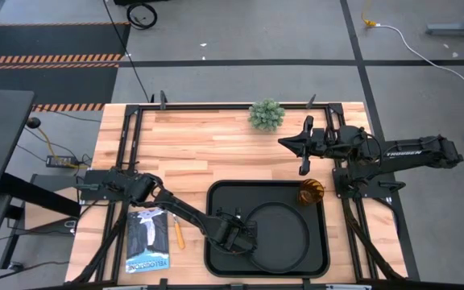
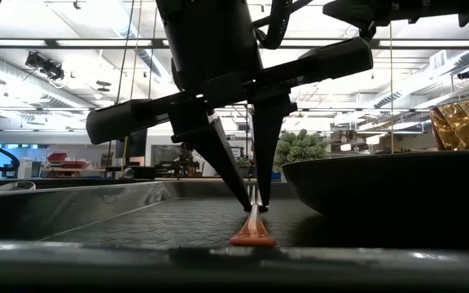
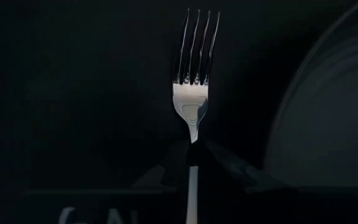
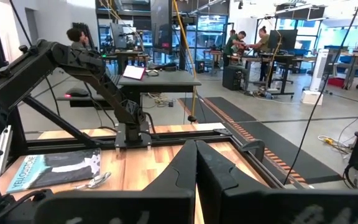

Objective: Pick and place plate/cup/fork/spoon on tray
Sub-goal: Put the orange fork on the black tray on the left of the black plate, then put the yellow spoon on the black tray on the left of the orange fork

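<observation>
While gripped, fork (image 3: 193,112) lengthwise beside plate (image 3: 328,124).

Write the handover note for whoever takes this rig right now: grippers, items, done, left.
Left gripper: down in the tray, shut on the fork, which lies on the tray floor beside the plate; not yet released.
Right gripper: raised over the table beyond the tray, holding nothing, fingers shut.
Done: plate on the tray, cup in the tray's corner by the right arm.
Left: let go of the fork, then fetch the spoon, which lies on the wood next to the magazine, outside the tray.
</observation>
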Robot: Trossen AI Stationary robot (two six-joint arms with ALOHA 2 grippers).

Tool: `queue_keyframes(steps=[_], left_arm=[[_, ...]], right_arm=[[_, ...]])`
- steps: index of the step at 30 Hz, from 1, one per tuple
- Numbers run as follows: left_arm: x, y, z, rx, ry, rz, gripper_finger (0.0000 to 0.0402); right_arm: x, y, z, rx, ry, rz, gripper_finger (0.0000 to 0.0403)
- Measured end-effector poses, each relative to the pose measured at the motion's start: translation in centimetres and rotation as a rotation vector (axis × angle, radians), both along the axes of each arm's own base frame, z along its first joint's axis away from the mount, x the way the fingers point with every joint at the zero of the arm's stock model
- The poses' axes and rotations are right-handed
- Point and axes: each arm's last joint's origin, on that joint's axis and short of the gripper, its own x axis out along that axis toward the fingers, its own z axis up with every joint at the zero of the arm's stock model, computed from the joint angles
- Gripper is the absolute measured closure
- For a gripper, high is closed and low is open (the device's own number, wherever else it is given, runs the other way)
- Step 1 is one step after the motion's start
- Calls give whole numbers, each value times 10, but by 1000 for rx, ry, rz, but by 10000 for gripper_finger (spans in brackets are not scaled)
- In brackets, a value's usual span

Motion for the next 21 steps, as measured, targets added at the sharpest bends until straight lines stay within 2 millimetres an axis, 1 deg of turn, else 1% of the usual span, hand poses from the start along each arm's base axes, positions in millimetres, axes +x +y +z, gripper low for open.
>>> queue_keyframes(steps=[7, 13, 16, 18, 21], left_arm=[[-3, 2, 8, 3, 16, -6, 342], [-4, 1, 8, -23, 25, 18, 342], [-5, 2, 9, -6, 19, 26, 342], [-6, 3, 15, 13, 44, 25, 342], [-9, 4, 29, 40, 86, 24, 342]], right_arm=[[0, 0, 0, 0, 0, 0, 396], [0, 0, 0, -1, 0, 0, 396], [0, 0, 0, -1, 3, -1, 396], [0, 0, -1, -2, 6, -1, 396], [0, 0, 0, -8, 3, -2, 396]])
